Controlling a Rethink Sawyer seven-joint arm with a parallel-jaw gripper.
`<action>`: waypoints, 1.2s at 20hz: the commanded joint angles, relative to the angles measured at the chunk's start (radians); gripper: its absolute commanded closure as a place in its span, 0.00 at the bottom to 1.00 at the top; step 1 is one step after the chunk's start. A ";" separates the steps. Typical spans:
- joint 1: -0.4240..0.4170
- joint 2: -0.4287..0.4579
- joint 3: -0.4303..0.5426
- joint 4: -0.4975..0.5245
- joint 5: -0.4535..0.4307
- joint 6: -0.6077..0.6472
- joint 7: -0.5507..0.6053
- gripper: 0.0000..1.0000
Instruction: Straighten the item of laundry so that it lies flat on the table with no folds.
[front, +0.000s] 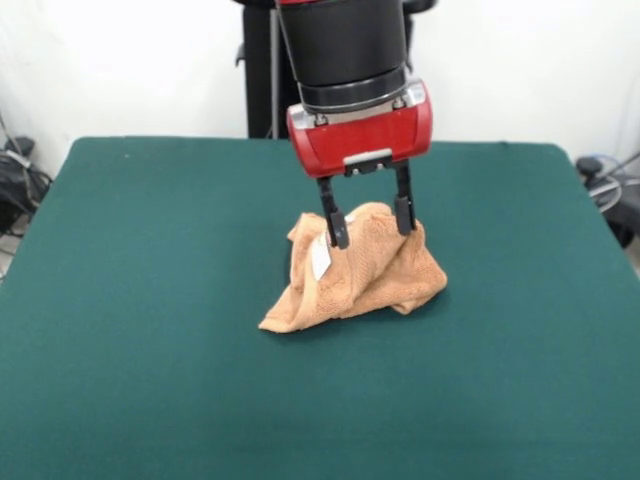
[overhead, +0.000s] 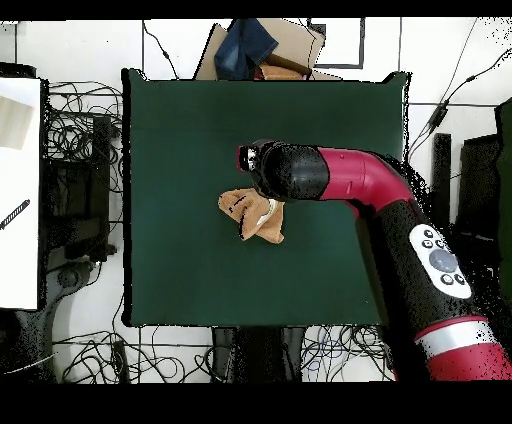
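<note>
One small orange-tan terry-cloth towel (front: 355, 270) sits bunched in a crumpled mound near the middle of the large dark green felt-topped bench (front: 150, 300), and we see its white label (front: 320, 258) on the side facing the front camera. Our red and black pincer (front: 370, 222) stands spread, its two black fingers (front: 337, 228) in the air above the mound.

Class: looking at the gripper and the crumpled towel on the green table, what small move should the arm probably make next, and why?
Probably lower the open fingers to the towel. The gripper is open, its fingers still above the bunched heap, which sits crumpled and folded on the table. Gripping must come before lifting or spreading.
</note>
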 joint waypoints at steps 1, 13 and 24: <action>0.002 0.050 0.041 0.039 -0.025 -0.036 -0.008 0.00; -0.043 0.095 0.094 0.020 -0.035 -0.023 -0.073 0.00; -0.019 0.059 0.071 0.045 -0.078 -0.090 -0.031 0.00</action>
